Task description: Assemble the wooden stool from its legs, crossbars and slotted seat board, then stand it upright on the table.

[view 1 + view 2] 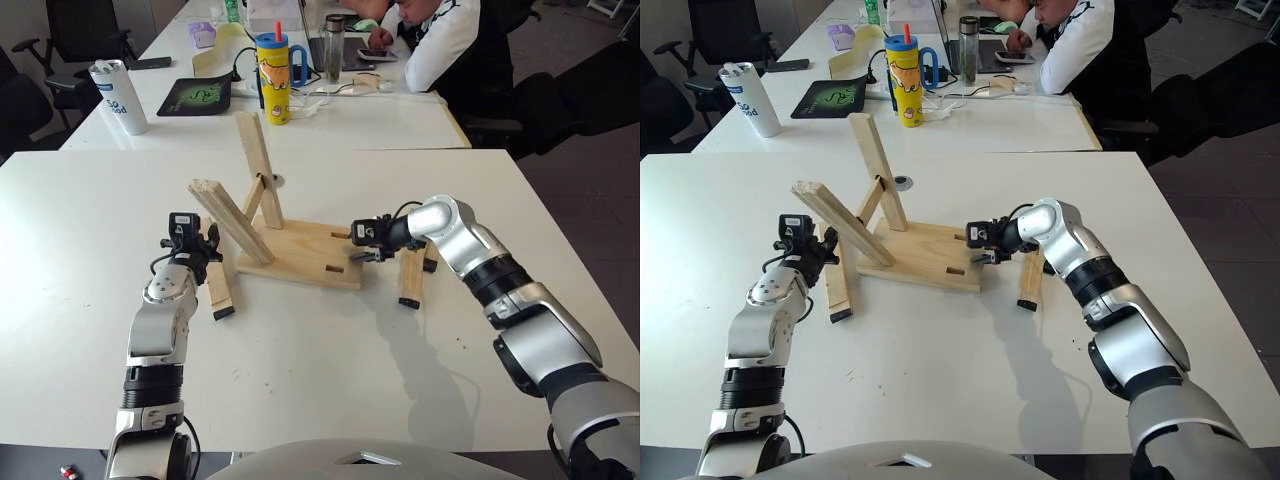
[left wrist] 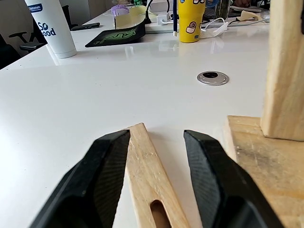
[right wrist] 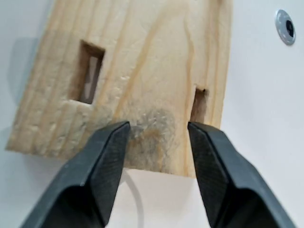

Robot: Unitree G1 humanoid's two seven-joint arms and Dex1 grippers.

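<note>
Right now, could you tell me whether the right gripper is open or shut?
Open: the right gripper has its fingers apart at the edge of the seat board, bare wood showing between them.

A white table [image 1: 80,330] lies beneath both jaws, with a round metal grommet [image 2: 212,78] beyond the left gripper [image 2: 156,137]. Farther past them stands a second white table [image 1: 410,125], a black office chair [image 1: 75,35] beside it.

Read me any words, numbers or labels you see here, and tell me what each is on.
Seat board, legs: no text.
White bottle: blue lettering, a brand mark.
Yellow cup: cartoon print, no legible words.
Black mat: green logo, no legible words.
</note>
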